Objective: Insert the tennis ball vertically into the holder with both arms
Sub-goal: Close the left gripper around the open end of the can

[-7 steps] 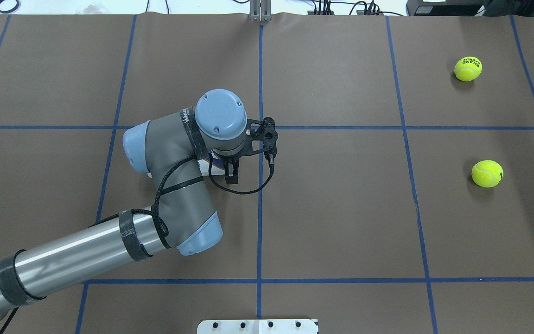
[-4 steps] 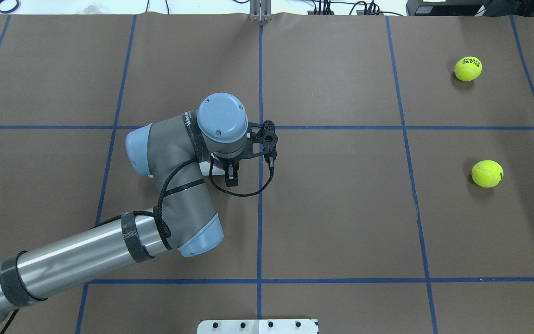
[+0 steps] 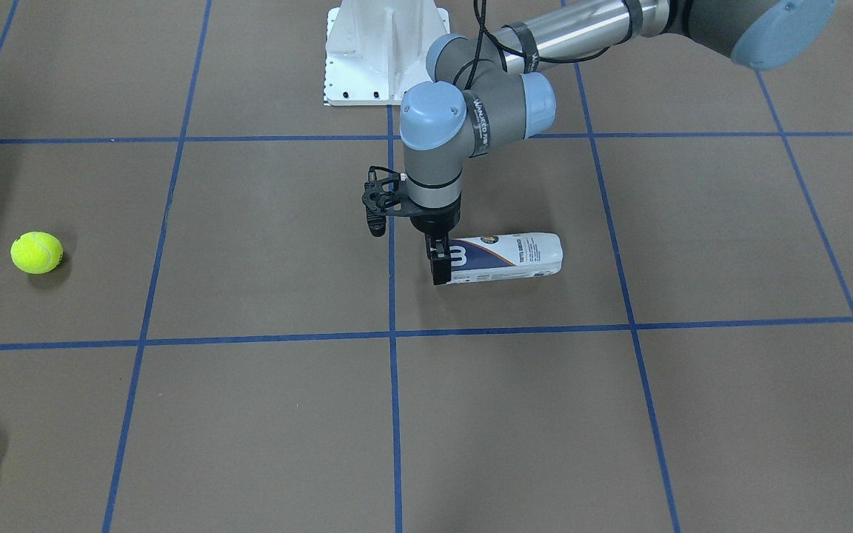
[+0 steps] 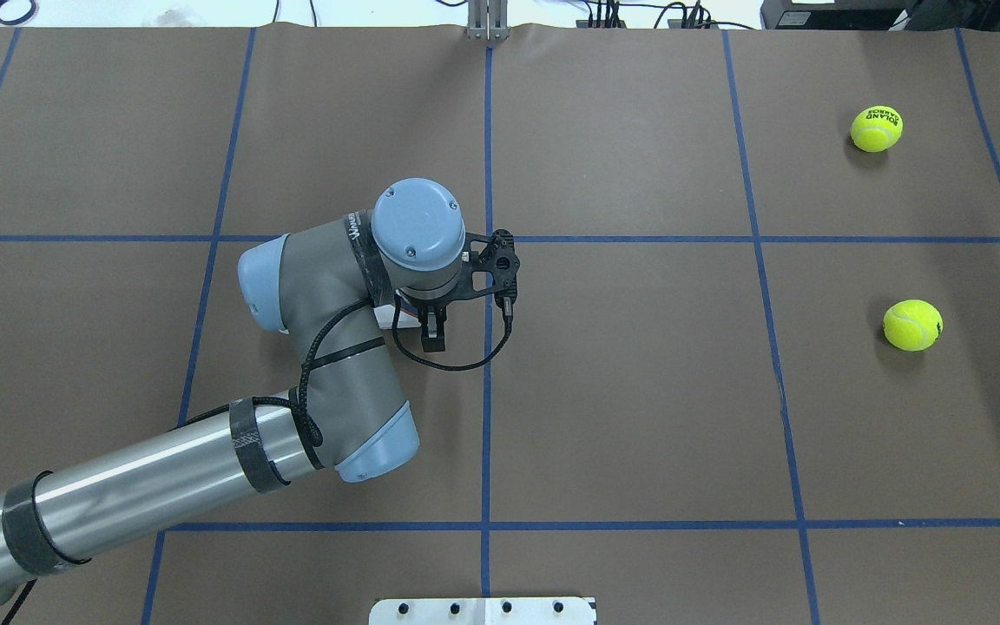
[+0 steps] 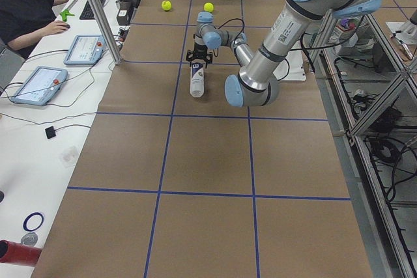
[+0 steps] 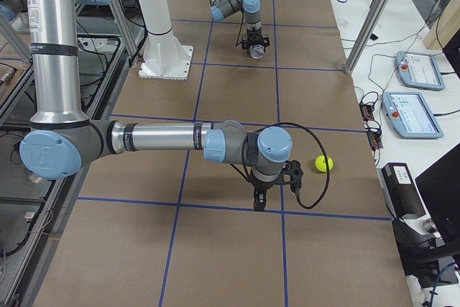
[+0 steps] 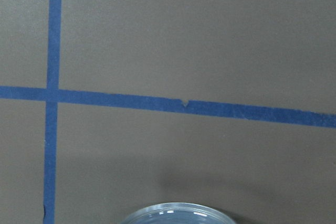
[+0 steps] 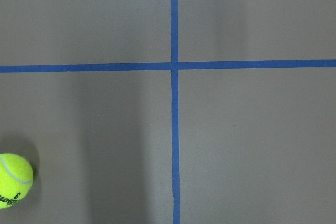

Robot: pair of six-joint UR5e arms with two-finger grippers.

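I see the holder (image 3: 504, 257) lying on its side on the brown tabletop (image 3: 619, 414), near the middle, in a square just on my left arm's side of the centre tape line (image 3: 392, 385). Its long axis runs across the table and its printed label faces up. From overhead most of it is hidden under the left arm (image 4: 326, 347). The left wrist camera catches only a curved clear rim (image 7: 176, 214) at the bottom edge of its picture.

The left tool (image 3: 439, 277) points straight down at the holder's end nearest the centre line, with its black fingers (image 3: 438, 263) right at that end. It is spread wide, not pressed together or pinching the rim.

The right tool (image 6: 259, 205) appears only in the right-side view, pointing down well above the tabletop near a tape crossing, and I cannot tell its state from there. One tennis ball (image 6: 324, 164) lies near it, apart from it.

Both tennis balls sit well away from the holder, on the far right of my overhead view: one further out (image 4: 877, 128), one closer in (image 4: 912, 325). The white pedestal base (image 3: 386, 52) stands at the robot's edge. In the left-side view a person (image 5: 29, 11) sits at a side desk with tablets (image 5: 38, 84).
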